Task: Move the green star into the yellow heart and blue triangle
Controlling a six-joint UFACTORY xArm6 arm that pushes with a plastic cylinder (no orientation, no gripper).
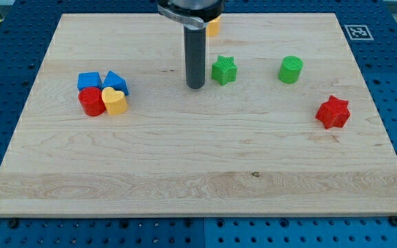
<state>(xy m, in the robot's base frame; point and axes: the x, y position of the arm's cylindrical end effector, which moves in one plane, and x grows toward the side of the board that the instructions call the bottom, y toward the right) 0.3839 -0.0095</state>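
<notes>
The green star [224, 70] lies on the wooden board right of the view's centre, near the top. My tip [195, 86] stands just to its left, a small gap apart. The yellow heart [115, 101] and the blue triangle [115, 82] sit in a tight cluster at the view's left, the heart below the triangle. The star is well to the right of that cluster.
A blue cube [89, 81] and a red cylinder [91, 102] complete the left cluster. A green cylinder [290, 69] stands right of the star. A red star [333, 112] lies at the right. A yellow block [212, 27] is partly hidden behind the rod at the top.
</notes>
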